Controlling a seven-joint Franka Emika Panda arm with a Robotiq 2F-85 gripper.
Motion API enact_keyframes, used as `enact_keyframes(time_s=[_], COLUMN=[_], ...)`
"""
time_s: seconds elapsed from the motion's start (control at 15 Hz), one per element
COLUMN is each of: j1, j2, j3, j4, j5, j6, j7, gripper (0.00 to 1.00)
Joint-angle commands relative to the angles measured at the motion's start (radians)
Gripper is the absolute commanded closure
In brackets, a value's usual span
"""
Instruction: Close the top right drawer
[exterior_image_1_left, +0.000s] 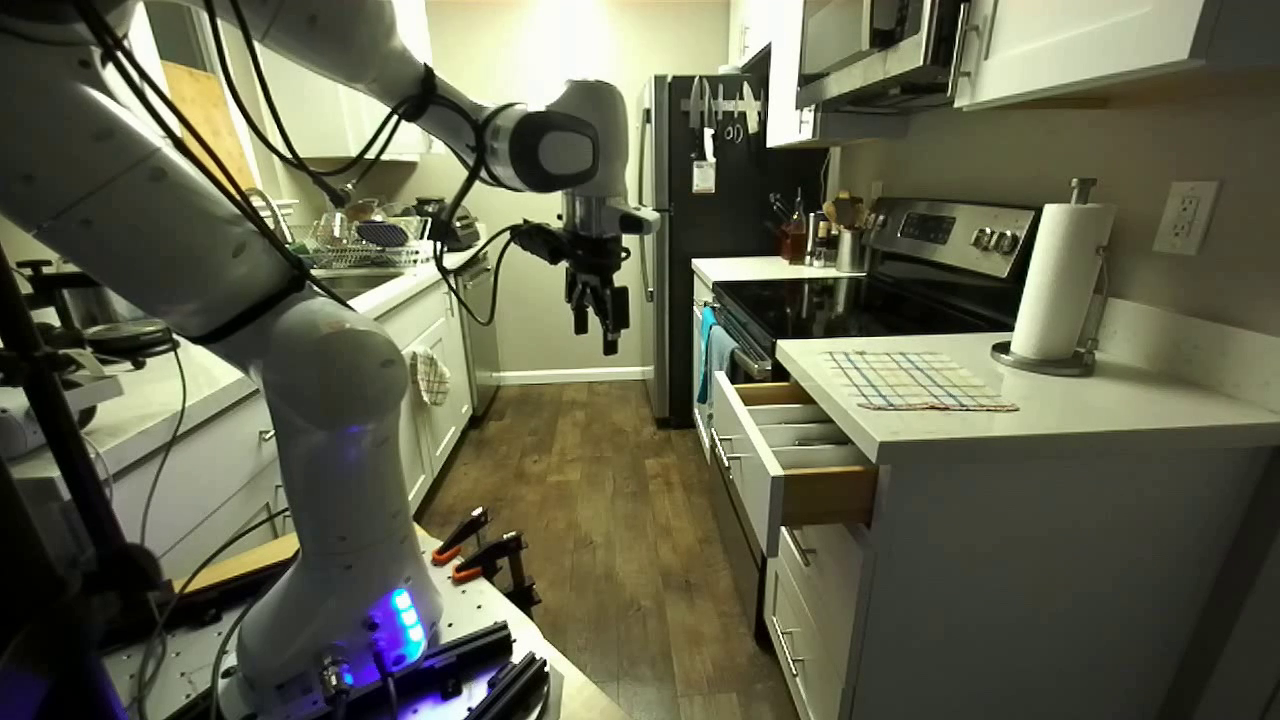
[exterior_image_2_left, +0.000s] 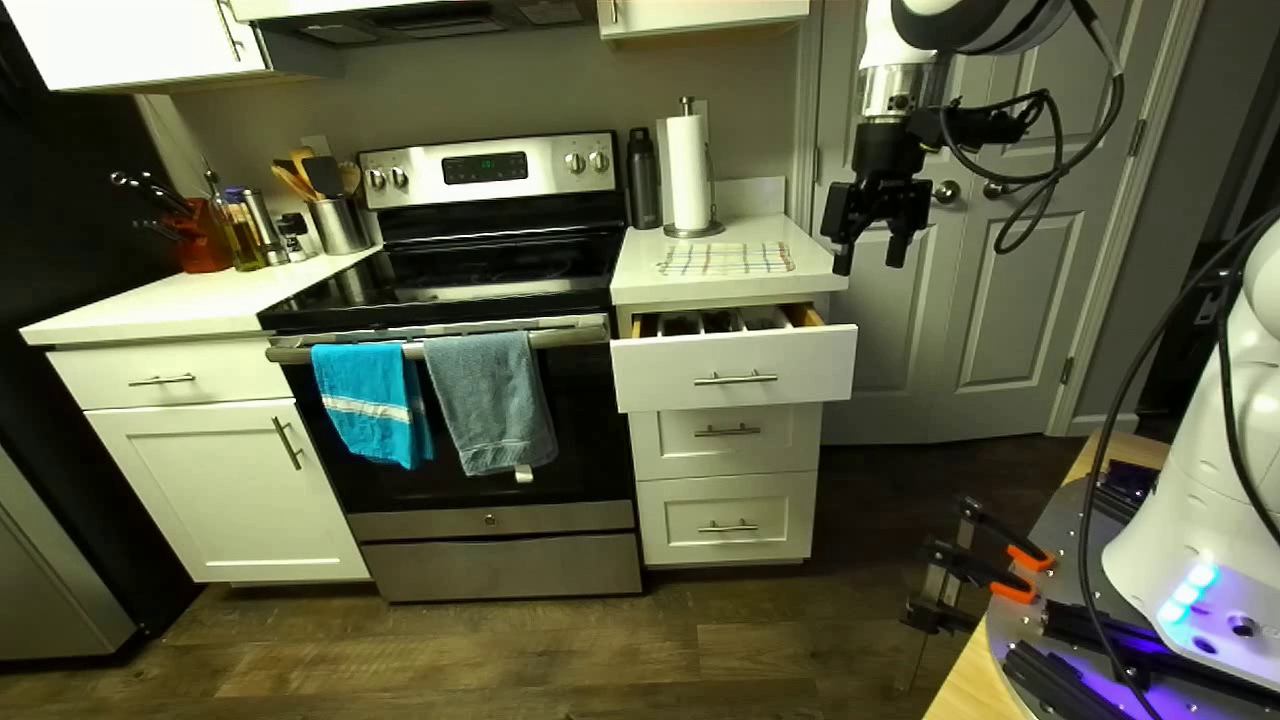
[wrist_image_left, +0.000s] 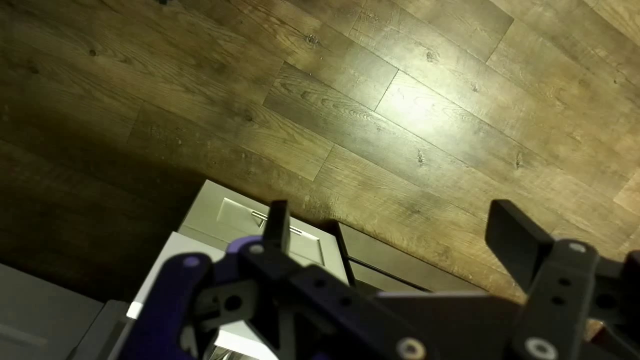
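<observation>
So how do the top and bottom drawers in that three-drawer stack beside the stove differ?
The top drawer is pulled open; the bottom drawer is shut. The top drawer is flat-fronted, while the bottom drawer has a recessed centre panel. Both are white-fronted, each with a straight metal handle.

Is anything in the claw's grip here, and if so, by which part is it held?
Nothing is held: the claw hangs open and empty, clear of the top right drawer.
</observation>
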Motion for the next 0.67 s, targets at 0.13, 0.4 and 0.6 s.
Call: enact_keyframes(time_s=[0.13,0.4,0.6], j1=[0.014,0.058,0.085], j2=[0.125,0.322,0.481], j3=[0.043,0.057,0.06], j4=[0.035,0.122,0.216], j5=[0.014,0.034,0.037], j6=[0.153,0.313,0.385], j7=[0.015,-0.012,-0.023], gripper=[0.0,0.0,0.0])
